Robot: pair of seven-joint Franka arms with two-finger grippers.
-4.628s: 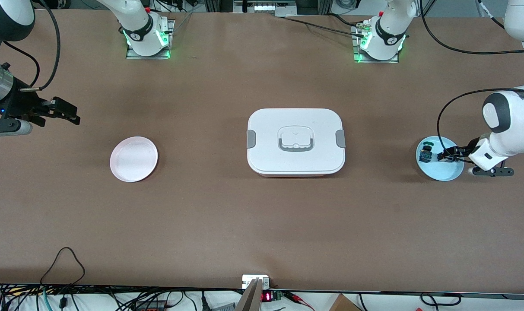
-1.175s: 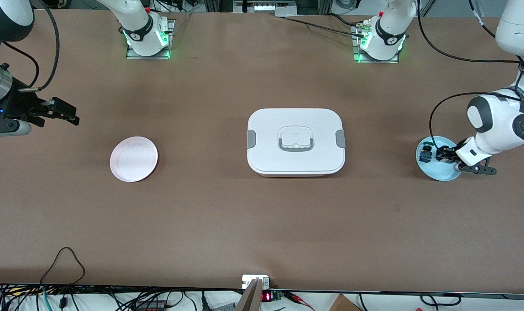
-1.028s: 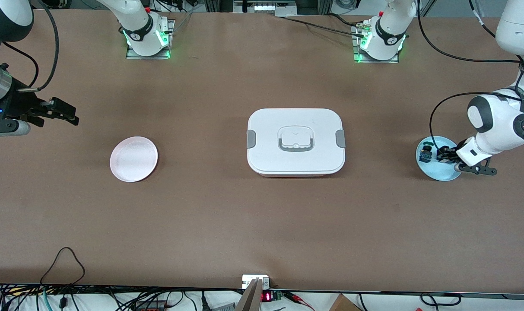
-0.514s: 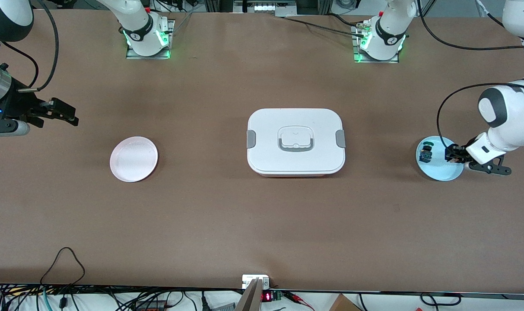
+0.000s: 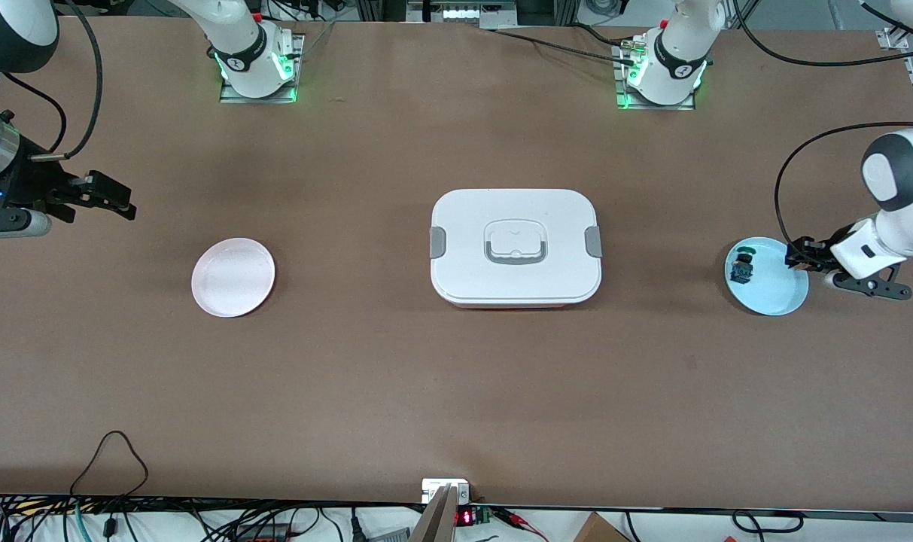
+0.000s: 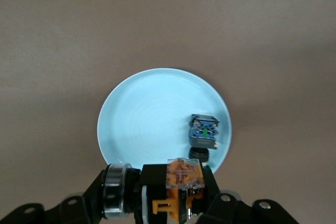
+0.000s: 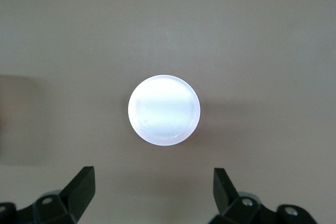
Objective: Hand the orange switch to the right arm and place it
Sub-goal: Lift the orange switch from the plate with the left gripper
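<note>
The right gripper (image 5: 114, 197) waits with its fingers spread wide and empty, hanging over bare table toward its own end, the pink plate (image 5: 233, 277) just nearer the front camera; the white lunchbox (image 5: 515, 247) sits shut at mid-table. At the left arm's end, the left gripper (image 5: 797, 254) has lifted off the blue plate (image 5: 774, 295) since a second ago, clamped on the orange switch (image 6: 181, 182) (its orange parts show plainly in the wrist view). The green-blue switch (image 5: 742, 266) stays on that plate. The pickup looks done; the handover across the table is what remains.
</note>
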